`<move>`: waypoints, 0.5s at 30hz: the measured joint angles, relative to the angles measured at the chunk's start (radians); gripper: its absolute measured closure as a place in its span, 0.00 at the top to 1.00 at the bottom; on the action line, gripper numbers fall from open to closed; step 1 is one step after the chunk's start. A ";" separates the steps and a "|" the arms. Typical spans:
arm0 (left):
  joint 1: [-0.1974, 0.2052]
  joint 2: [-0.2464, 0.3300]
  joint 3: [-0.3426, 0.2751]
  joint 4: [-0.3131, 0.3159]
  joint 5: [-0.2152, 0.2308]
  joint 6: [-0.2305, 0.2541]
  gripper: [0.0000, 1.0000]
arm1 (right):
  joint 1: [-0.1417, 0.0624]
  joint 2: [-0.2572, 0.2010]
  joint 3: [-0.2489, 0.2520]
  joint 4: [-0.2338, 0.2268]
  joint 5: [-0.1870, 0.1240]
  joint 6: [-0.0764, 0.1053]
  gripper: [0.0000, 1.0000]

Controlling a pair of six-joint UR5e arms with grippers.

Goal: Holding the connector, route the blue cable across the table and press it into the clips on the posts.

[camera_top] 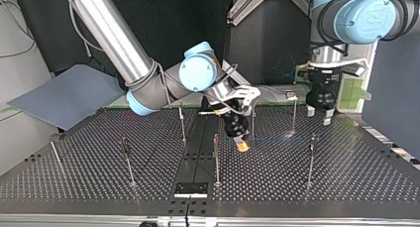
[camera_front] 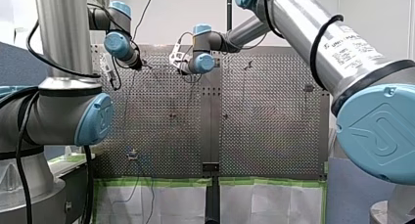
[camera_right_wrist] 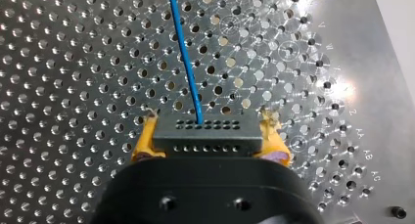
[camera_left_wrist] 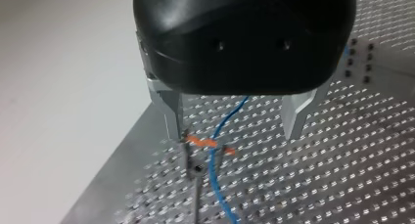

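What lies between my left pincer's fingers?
In the left wrist view, the cable runs through the gap of the open left pincer, touching neither finger, and crosses the orange clip atop a post.

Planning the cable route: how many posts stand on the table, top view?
7 posts: far left, left front, left rear, centre front, one beside my right gripper, right rear, right front. More may be hidden.

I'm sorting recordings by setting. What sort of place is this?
Probably a robotics lab test bench: a perforated metal table carries thin posts, and my right gripper holds a connector trailing a blue cable.
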 joint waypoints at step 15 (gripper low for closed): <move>-0.053 -0.044 0.043 0.029 0.004 0.124 0.98 | -0.004 0.001 0.000 0.011 0.024 0.000 0.00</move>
